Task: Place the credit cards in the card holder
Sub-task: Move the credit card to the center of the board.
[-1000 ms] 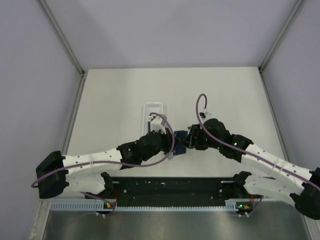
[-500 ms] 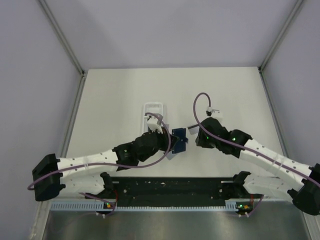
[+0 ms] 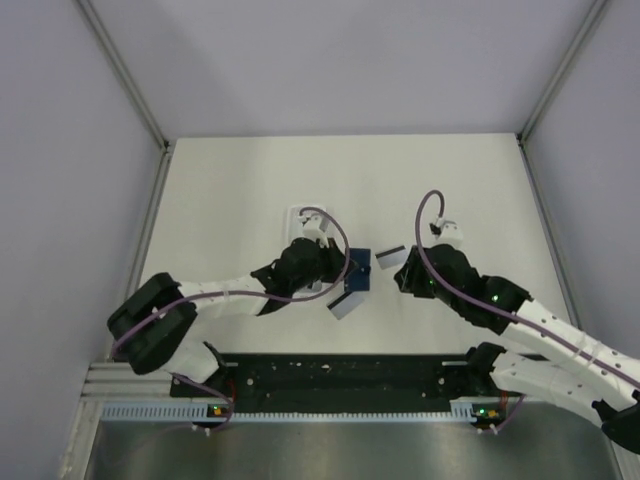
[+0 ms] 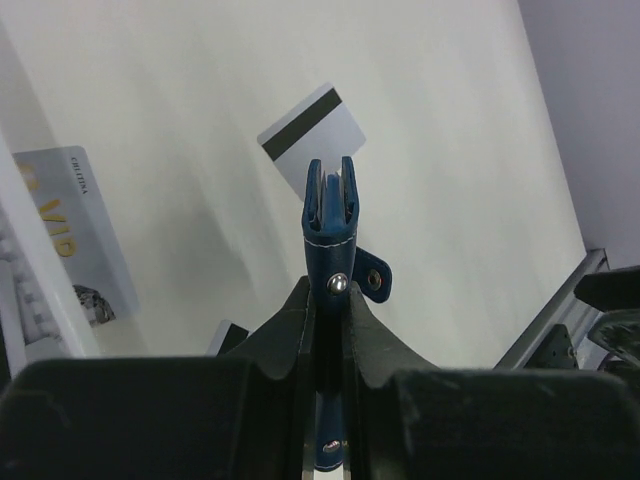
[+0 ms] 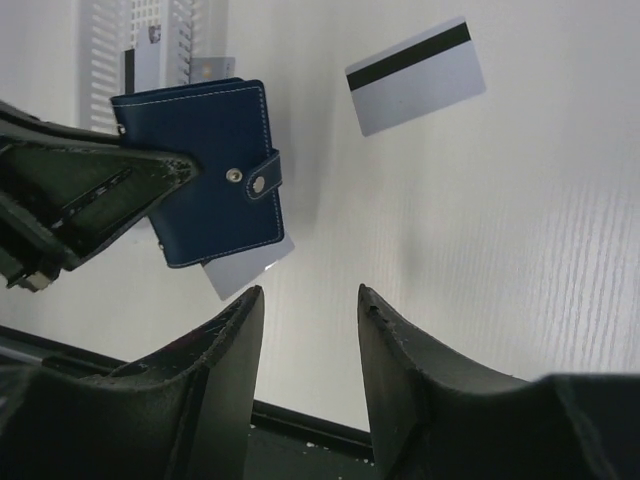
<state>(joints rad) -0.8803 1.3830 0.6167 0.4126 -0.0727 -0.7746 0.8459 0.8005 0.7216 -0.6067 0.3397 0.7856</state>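
Grey card (image 3: 345,304) lay on the table beneath the near end of the card holder (image 5: 205,170), so none looked partly seated. Couldn't tell if any sat inside. The left gripper (image 4: 328,300) was pinched narrow on the holder near the snap stud, holding it on edge and, as far as I could tell, clear of the table (image 3: 230,180). The right gripper (image 5: 310,300) had its jaws apart with nothing between them, hovering just right of the holder, not touching it.

In all, 2 loose cards (image 5: 415,75) lay flat on the table, black stripe up, near the holder but apart from it. Further back, a card with gold lettering (image 4: 75,230) lay by the white tray (image 5: 150,25), and more card edges showed at the tray's end.

Judgement: early in the task. Done: no card seen in the holder. Left: pick and insert both loose cards and the ones at the tray.
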